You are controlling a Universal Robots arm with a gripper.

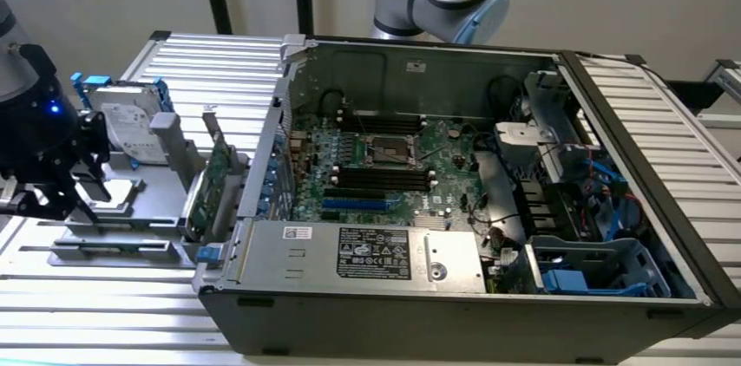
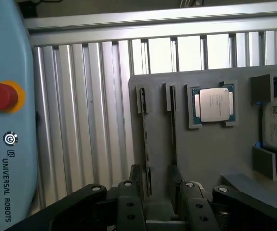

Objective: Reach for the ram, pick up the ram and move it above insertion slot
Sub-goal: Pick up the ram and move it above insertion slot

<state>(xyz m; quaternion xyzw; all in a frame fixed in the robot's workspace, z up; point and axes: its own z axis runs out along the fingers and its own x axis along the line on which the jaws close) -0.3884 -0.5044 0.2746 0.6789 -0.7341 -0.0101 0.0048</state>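
Open computer case dominates the bench. Beside it, at the exterior view's left, sits the grey holder, and the gripper hovers over it, fingers spread and empty. The ram stands on edge in a holder slot; I'd square the fingers to its flat faces and descend straight.

Ribbed silver aluminium slat table carries everything. Dark grey steel PC tower case lies on its side, lid off, at table centre. Flat grey plastic fixture tray sits at the case's 9 o'clock, just beside it. Pale blue pendant with red button is near the tray; can't tell if it rests on the slats.
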